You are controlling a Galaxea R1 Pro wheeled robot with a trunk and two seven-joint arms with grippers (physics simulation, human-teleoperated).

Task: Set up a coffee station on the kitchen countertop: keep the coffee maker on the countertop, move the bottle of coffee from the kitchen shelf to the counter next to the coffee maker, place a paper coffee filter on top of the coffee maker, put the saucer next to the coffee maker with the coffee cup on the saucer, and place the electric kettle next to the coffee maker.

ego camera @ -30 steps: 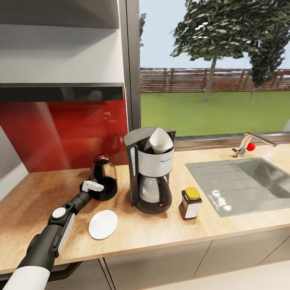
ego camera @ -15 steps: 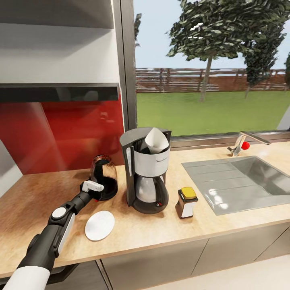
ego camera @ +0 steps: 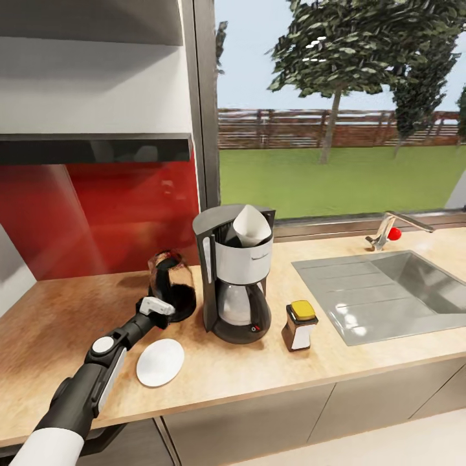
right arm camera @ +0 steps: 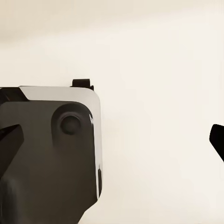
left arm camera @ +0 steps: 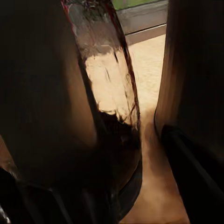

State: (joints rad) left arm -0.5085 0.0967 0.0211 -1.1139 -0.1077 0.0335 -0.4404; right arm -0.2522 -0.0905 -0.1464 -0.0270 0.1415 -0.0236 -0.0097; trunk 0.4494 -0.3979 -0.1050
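The left gripper (ego camera: 163,304) reaches over the counter (ego camera: 362,366) and meets the lower front of the kettle (ego camera: 172,285), a dark glass kettle with a black base. The kettle stands tilted, its top leaning away from the coffee maker (ego camera: 236,278), and sits just beside it, toward the counter's back edge and the red wall panel (ego camera: 97,213). In the left wrist view the kettle's glass body (left arm camera: 109,102) runs between the two dark fingers (left arm camera: 191,93), one close on each side, with a strip of counter visible between the glass and one finger; whether the jaws are clamped on it or merely around it, I cannot tell.

A white paper filter (ego camera: 251,225) stands cone-shaped in the open top of the coffee maker. A white saucer (ego camera: 160,362) lies flat near the counter's front edge, in front of the kettle and just beside the left arm. The coffee bottle (ego camera: 299,325), with a yellow cap, stands upright on the other side of the coffee maker, near it, between it and the sink (ego camera: 382,291). A tap (ego camera: 388,230) stands at the sink's back edge, below the window (ego camera: 336,110).

The right wrist view shows a dark housing with a grey plate (right arm camera: 51,149) against a pale surface; the right jaws' state cannot be told.
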